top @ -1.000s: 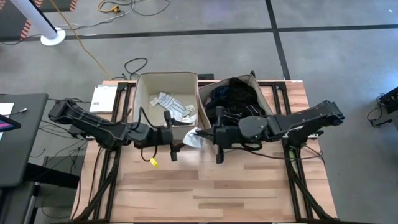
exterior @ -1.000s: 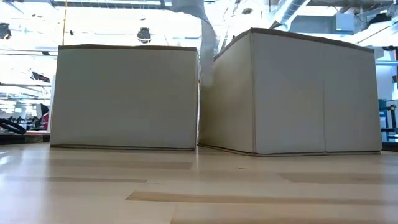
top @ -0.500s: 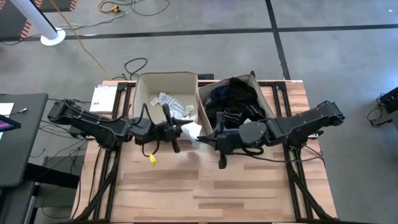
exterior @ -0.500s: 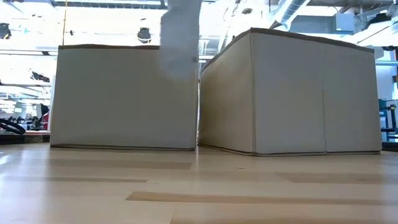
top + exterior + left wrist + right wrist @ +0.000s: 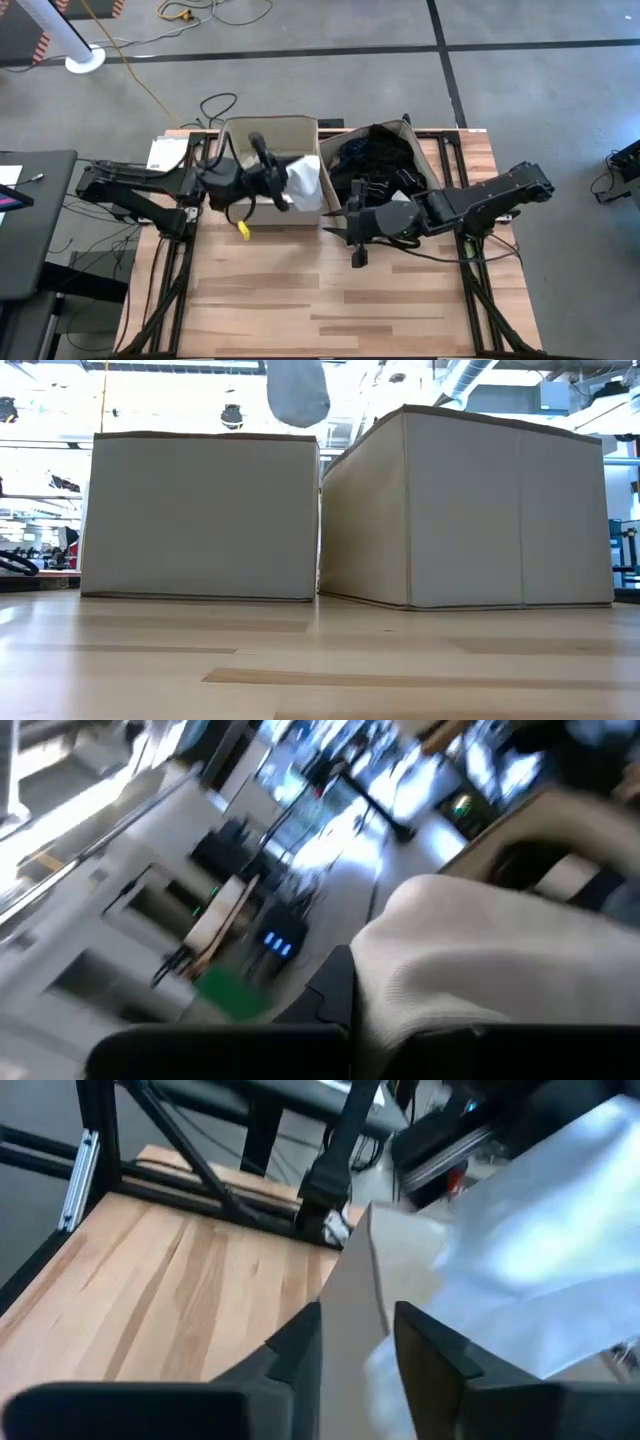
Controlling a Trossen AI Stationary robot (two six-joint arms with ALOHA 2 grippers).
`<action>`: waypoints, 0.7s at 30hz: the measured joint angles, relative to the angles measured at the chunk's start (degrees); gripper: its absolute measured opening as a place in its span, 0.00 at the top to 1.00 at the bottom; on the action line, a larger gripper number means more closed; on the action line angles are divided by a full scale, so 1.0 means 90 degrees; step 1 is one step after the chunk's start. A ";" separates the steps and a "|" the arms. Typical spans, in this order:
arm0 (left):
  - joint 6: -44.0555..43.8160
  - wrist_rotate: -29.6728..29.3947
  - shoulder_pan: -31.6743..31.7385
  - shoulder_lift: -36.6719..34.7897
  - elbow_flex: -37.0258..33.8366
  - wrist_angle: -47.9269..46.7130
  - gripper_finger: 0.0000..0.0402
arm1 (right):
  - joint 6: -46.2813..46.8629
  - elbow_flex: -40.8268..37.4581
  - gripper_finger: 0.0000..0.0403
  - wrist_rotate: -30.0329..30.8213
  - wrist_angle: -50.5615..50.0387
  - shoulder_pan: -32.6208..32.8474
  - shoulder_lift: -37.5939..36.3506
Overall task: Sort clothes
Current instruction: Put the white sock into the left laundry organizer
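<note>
A white garment (image 5: 304, 185) hangs bunched over the near right part of the left beige bin (image 5: 235, 135). My left gripper (image 5: 284, 188) is shut on it. In the low view the garment (image 5: 297, 390) dangles above the left bin's rim (image 5: 200, 436). My right gripper (image 5: 336, 222) stands open just in front of where the two bins meet, apart from the garment. Between its fingers (image 5: 300, 1348) the right wrist view shows a bin's edge (image 5: 352, 1310) and the garment (image 5: 540, 1250) beyond. Dark clothes (image 5: 375, 155) fill the right bin (image 5: 425, 140). My left gripper holds the white garment by a bunched part (image 5: 420, 1010) at its left side. The fingers reach in level from the table's left. The garment is lifted clear and hangs slack below the fingers, above the left bin. The gripper's body hides the exact place of contact.
The two bins stand side by side at the table's far edge. A white flat box (image 5: 165, 155) lies at the far left corner. Bare wooden tabletop (image 5: 330, 300) stretches across the near half.
My left gripper has shut on the white garment, risen and swung toward the far edge while rolling, carrying the garment from in front of the gap between the bins to above the left bin. My right gripper has opened, let go of the garment and tipped a little downward.
</note>
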 joint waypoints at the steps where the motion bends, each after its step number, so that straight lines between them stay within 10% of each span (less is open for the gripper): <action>1: 0.0039 -0.0087 0.0097 0.0000 0.0102 -0.0171 1.00 | 0.0111 0.0000 0.63 0.0021 -0.0115 0.0025 0.0000; 13: -0.0419 -0.0319 0.1662 0.0000 0.0816 -0.2338 1.00 | 0.1607 0.0000 0.57 0.1144 -0.2074 0.0908 0.0000; 21: -0.2400 0.1564 0.2897 0.0161 0.0816 -0.4727 1.00 | 0.2658 0.0000 0.61 0.1161 -0.3477 0.1728 -0.0077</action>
